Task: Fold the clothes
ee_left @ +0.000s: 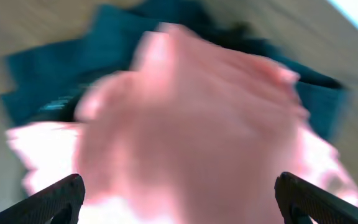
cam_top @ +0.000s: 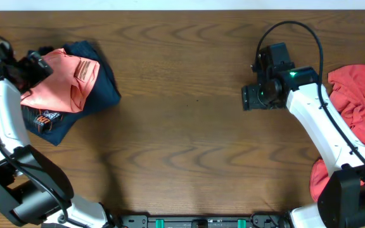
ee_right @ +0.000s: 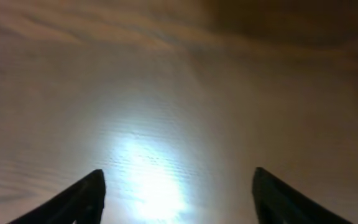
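Note:
A folded light salmon-pink T-shirt (cam_top: 65, 79) lies on top of a folded dark navy garment (cam_top: 100, 85) at the far left of the table. My left gripper (cam_top: 38, 65) is open just above the pink shirt's left end; in the left wrist view the pink shirt (ee_left: 191, 118) fills the blurred frame between the spread fingers (ee_left: 179, 199), with navy cloth (ee_left: 48, 81) behind. My right gripper (cam_top: 249, 98) is open and empty over bare wood at the right of centre; the right wrist view shows only tabletop (ee_right: 179, 93) between its fingers (ee_right: 176, 196).
A crumpled coral-red shirt (cam_top: 360, 101) lies in a heap at the right edge, partly under my right arm. The wooden table (cam_top: 182, 139) stretches between the two piles. A black rail runs along the front edge (cam_top: 201, 221).

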Controlling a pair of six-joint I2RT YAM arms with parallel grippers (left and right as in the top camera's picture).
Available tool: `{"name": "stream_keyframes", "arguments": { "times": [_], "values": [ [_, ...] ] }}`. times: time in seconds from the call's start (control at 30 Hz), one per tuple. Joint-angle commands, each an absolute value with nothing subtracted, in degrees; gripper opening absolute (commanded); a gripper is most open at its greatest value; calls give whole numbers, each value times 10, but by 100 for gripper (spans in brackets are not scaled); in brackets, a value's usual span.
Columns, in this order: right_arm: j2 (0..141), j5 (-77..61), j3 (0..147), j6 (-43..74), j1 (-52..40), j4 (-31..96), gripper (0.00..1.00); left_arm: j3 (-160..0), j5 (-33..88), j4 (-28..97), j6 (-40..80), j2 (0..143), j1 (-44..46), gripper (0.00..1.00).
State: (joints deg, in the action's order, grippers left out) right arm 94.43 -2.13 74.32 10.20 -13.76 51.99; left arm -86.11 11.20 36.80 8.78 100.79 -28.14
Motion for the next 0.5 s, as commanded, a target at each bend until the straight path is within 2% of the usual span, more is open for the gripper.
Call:
{"name": "stream_keyframes", "arguments": {
  "times": [0.0, 0.2, 0.23, 0.33, 0.47],
  "values": [
    [929, -93, 749, 101, -137, 480, 80, -865, 176, 368, 71, 976, -216, 98],
    [929, -137, 749, 80, -130, 423, 86, -865, 173, 449, 54, 979, -76, 98],
    [929, -137, 749, 81, -125, 431, 86, -865, 173, 478, 53, 979, -57, 98],
    [929, -137, 749, 81, -109, 478, 99, -865, 173, 566, 47, 978, -21, 98],
    [929, -140, 749, 81, -89, 573, 99, -865, 173, 702, 48, 978, -3, 98]
  ]
}}
